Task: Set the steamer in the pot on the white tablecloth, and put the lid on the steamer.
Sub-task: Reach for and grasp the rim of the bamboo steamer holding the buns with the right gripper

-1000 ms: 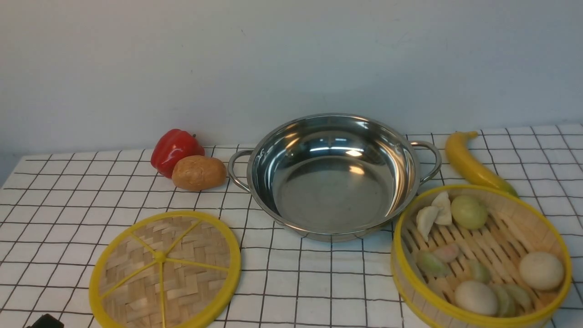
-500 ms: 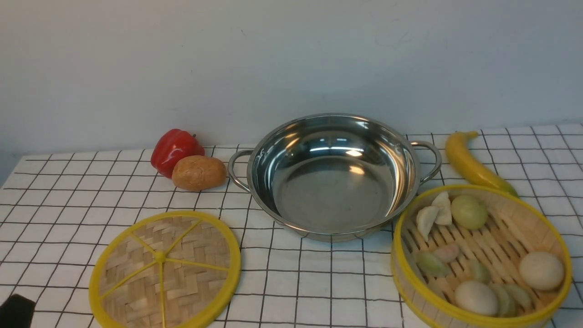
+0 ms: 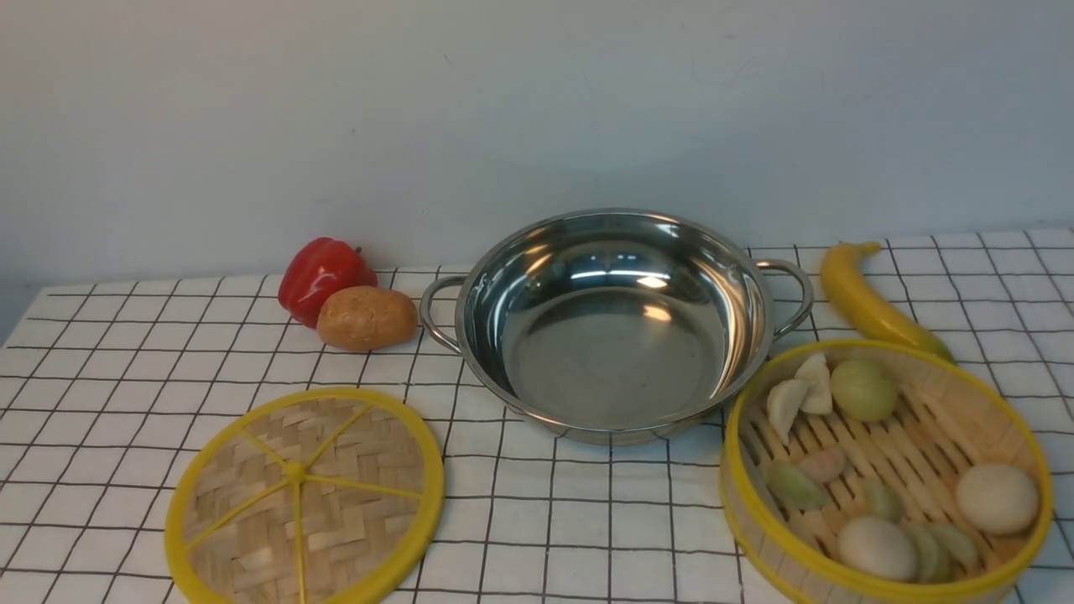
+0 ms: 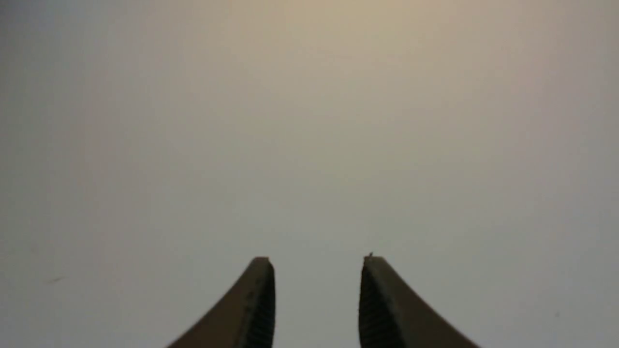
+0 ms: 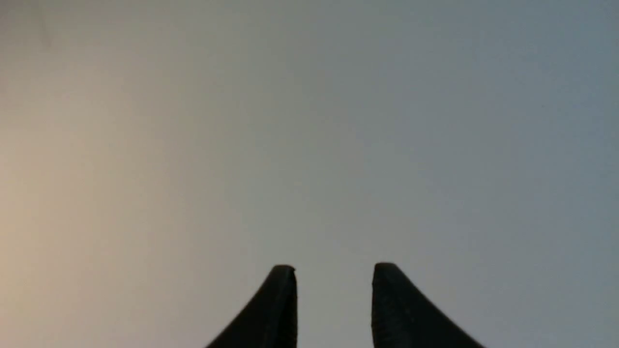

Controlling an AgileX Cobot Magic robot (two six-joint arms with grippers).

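Gripping state: both pincers stand apart and empty. The left gripper (image 4: 316,258) and the right gripper (image 5: 333,266) each show two jaws with a clear gap and only a blank pale surface beyond.
Pincer to steamer: neither arm shows in the front view, so I cannot fix a bearing. My guess is that both sit off the near edge.
Steamer (image 3: 923,445): near right on the white tablecloth (image 3: 126,369), at 4 o'clock from the pot (image 3: 537,285) and just beside it, loaded with buns and dumplings (image 3: 997,498). It is round, so it has no long axis. It lies on the right arm's side, so I take that arm as the nearer.
Lid (image 3: 302,495): near left, at 8 o'clock from the pot, lying flat and well apart from the steamer.
Pot: centre, bare inside, with handles at 9 and 3 o'clock.
In the way: I judge the 3 o'clock handle the likeliest snag. The banana (image 3: 864,302) lies at 2 o'clock. The red pepper (image 3: 323,277) and potato (image 3: 367,317) lie at 10 o'clock, clear.
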